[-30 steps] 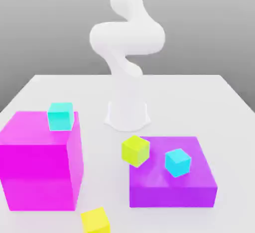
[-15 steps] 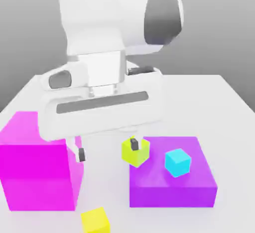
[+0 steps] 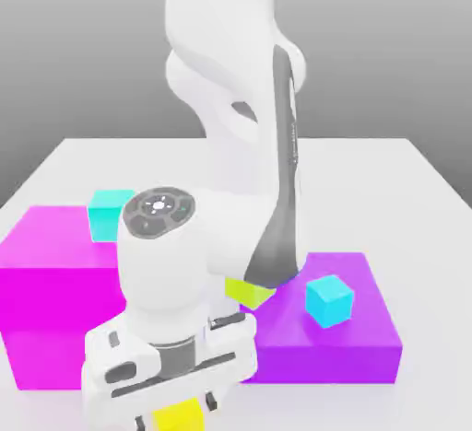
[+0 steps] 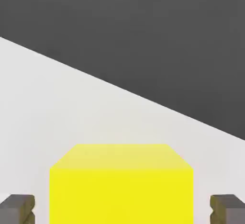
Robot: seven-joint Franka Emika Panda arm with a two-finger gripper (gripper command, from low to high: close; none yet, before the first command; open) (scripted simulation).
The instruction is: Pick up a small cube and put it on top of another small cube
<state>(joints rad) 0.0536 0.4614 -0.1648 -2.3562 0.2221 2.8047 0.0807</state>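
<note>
Yellow cube [image 4: 121,184] sits between open gripper [image 4: 121,208] fingertips; untouched

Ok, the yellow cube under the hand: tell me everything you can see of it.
The yellow cube is plain, bright pure yellow, matte and unmarked, with crisp edges and a lighter top face. It sits flat and upright on the white table at the near edge of the exterior view, partly covered there by the gripper. In the hand view it lies between the two dark fingers, with bare gaps on both sides, so nothing but the table touches it.
</note>
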